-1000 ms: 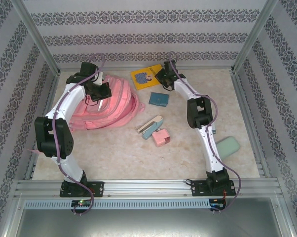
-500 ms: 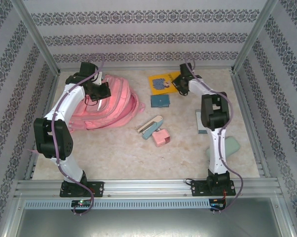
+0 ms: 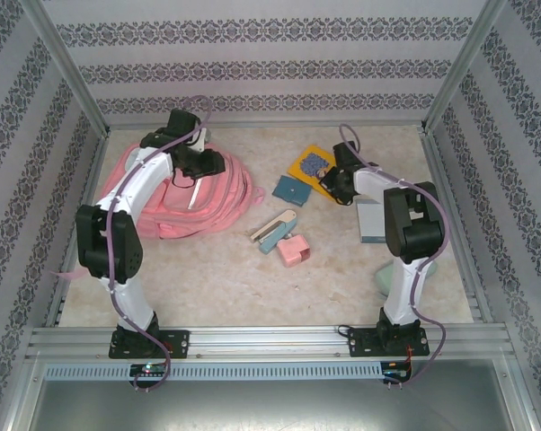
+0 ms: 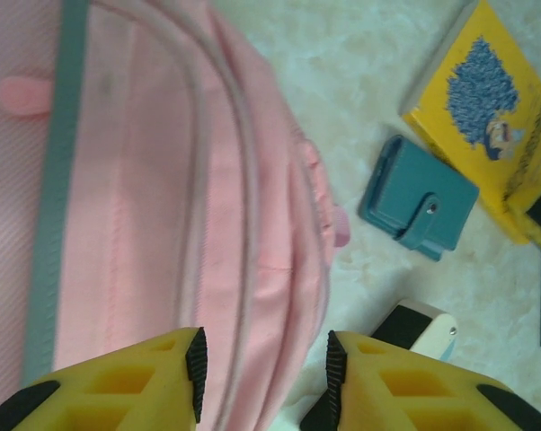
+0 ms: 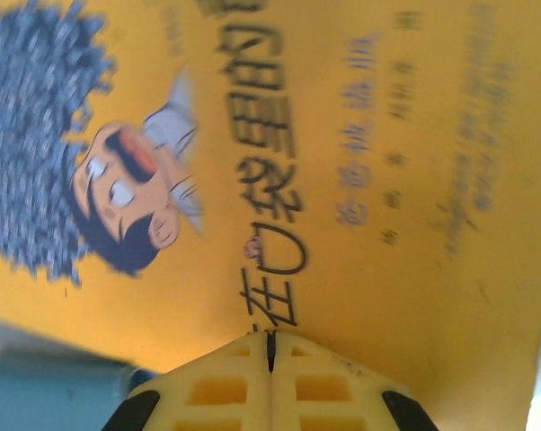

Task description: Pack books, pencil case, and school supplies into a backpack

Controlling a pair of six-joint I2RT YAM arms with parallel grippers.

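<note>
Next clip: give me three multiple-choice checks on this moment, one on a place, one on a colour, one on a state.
1. Where does the teal pouch lie?
A. Between the backpack and the yellow book
B. At the near rail
C. In the far left corner
2. What colour is the block beside the stapler?
A. Green
B. Black
C. Pink
3. How is the left pincer?
A. Shut on a strap
B. Open above the backpack
C. Shut on a pen

A: the top view shows it on the table between them.
C: it is plainly pink.
B: its wrist view shows its fingers apart, pink fabric below.
</note>
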